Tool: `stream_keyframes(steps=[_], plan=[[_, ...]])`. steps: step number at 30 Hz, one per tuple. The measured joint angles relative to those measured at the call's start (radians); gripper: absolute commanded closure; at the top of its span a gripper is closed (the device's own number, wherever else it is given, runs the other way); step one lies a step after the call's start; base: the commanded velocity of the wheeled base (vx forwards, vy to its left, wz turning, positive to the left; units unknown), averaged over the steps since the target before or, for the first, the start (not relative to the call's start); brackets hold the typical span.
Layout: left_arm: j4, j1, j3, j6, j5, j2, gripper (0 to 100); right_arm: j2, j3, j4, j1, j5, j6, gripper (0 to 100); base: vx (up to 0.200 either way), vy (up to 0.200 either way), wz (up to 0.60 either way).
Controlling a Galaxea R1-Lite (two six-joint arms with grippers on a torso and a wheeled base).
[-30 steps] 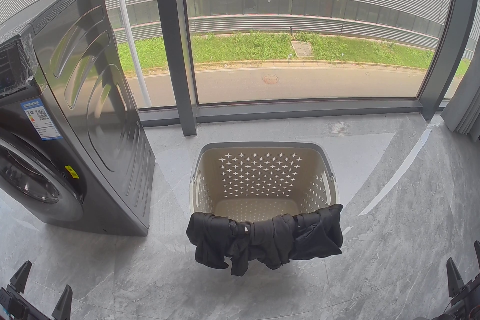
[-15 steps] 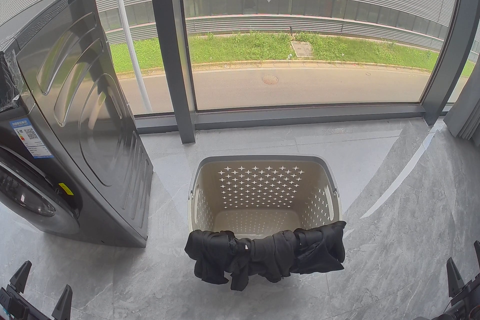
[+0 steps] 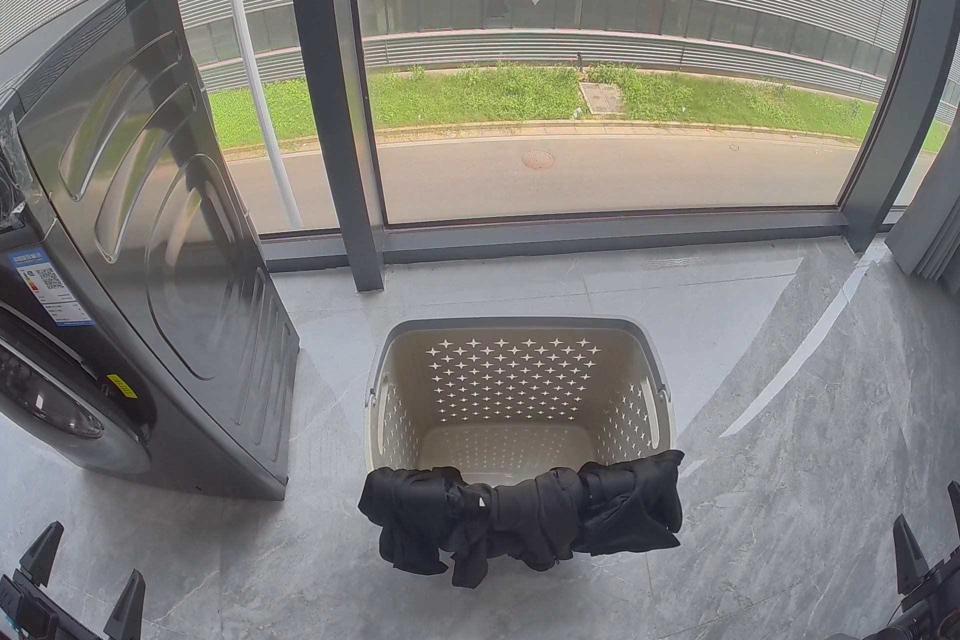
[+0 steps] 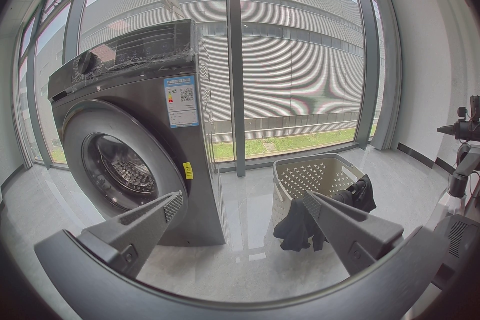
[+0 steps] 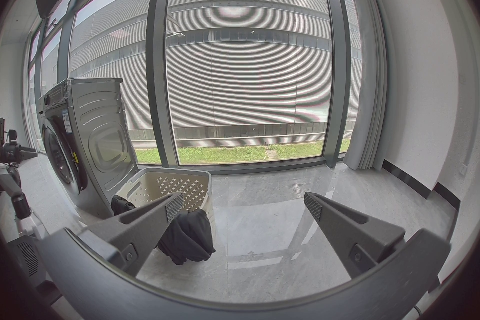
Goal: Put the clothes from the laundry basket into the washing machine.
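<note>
Limply crumpled black clothes [image 3: 520,517] over star-perforated laundry basket [image 3: 510,372]

The head camera is looking forward and down from above at the basket [image 3: 515,372], with the washer [image 3: 170,252] at its left. The wrist cameras are sitting above the basket's rim, looking level past the left pincer [image 4: 241,198] and right pincer [image 5: 242,198] toward the window [image 3: 600,72]; all three are sharing basket and washer

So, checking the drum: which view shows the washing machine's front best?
Left wrist view: the washing machine faces it, drum visible. Head view catches mostly its side panel; right wrist view, the side from afar.
</note>
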Motion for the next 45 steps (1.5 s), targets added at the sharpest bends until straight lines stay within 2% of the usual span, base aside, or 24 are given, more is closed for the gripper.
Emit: stream_keyframes(steps=[10,19,28,34,45], plan=[[0.0,-0.001,0.0,0.0,0.0,0.0,0,0.0,0.0,0.0,-0.001,0.0,0.0,0,0.0,0.0,0.0],[0.0,-0.001,0.0,-0.003,0.0,0.0,0,0.0,0.0,0.0,0.0,0.0,0.0,0,0.2,0.0,0.0],[0.0,0.0,0.0,-0.002,0.0,0.0,0,0.0,0.0,0.0,0.0,0.0,0.0,0,0.0,0.0,0.0],[0.0,-0.001,0.0,-0.003,0.0,0.0,0,0.0,0.0,0.0,0.0,0.0,0.0,0,0.2,0.0,0.0],[0.0,0.0,0.0,-0.003,0.0,0.0,0,0.0,0.0,0.0,0.0,0.0,0.0,0,0.0,0.0,0.0]])
